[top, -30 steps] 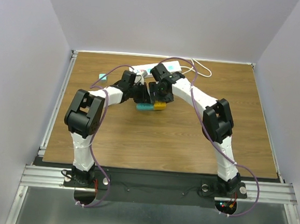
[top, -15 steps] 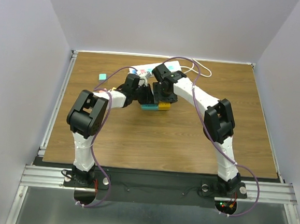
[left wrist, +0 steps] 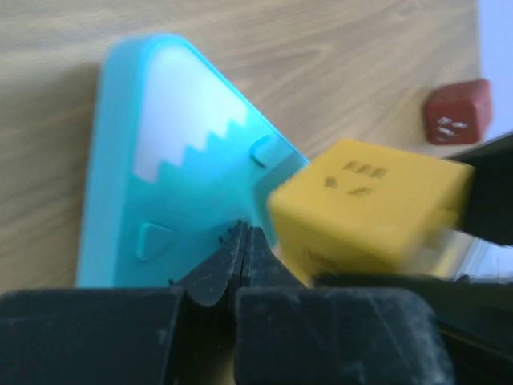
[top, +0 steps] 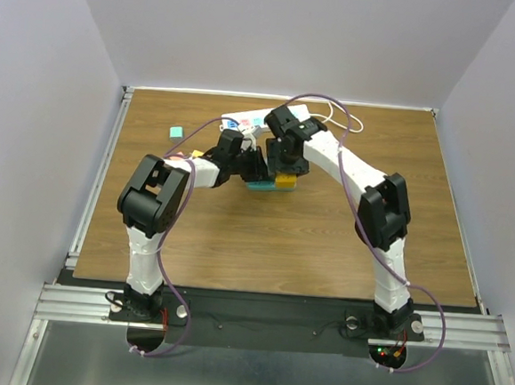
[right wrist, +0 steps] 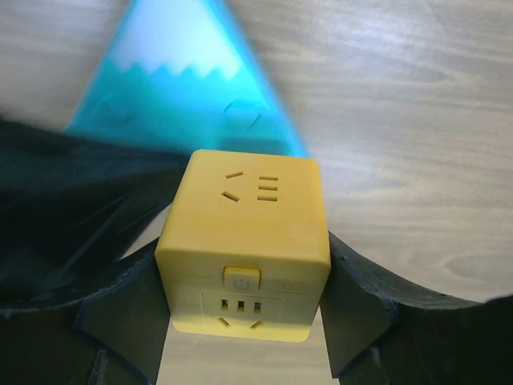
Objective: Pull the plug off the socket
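- the right gripper (right wrist: 244, 269) is clamped on the two sides of the yellow plastic cube plug (right wrist: 244, 233), at lower centre of its frame
- the left gripper (left wrist: 243, 241) has its fingers pressed together, holding nothing, with the tips over the teal triangular block (left wrist: 160, 176)
- the long white power strip (top: 243, 120) lies at upper centre of the wooden surface (top: 281, 239), behind both grippers

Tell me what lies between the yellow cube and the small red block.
Only bare wood tabletop, shown in the left wrist view; the yellow cube and red block are apart.

We found the socket (top: 254, 118), a teal triangular block, lying near the table's middle, under the left gripper. The plug (right wrist: 244, 233), a yellow cube with slotted faces, sat apart from it, clamped in the right gripper (right wrist: 244, 273).
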Motion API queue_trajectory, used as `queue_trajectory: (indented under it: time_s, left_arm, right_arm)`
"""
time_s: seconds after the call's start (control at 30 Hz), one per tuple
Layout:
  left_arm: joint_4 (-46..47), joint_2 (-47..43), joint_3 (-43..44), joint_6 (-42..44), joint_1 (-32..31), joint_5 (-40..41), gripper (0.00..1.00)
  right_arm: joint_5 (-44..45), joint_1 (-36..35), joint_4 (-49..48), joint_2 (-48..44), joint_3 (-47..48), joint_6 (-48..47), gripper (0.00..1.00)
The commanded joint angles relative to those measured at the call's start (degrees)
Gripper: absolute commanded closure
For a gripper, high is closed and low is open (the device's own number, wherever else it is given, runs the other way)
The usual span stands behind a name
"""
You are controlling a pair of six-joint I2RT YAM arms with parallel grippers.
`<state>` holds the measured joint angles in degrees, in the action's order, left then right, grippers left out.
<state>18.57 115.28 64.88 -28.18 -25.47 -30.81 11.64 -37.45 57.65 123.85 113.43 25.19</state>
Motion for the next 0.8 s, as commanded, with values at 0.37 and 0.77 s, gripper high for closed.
queue_trajectory:
  time_s: [0.37, 0.77]
  left_arm:
    - [-18.8, 8.2, -7.9, 4.3, -0.8, 12.4, 1.00]
    - [-22.3, -5.7, -3.9, 3.7, -1.0, 10.0, 1.00]
  right_arm:
    - [7.9, -1.1, 4.0, -20.7, 1.1, 5.0, 0.99]
    - [10.1, 15.2, -4.8, -31.7, -30.3, 8.9, 1.00]
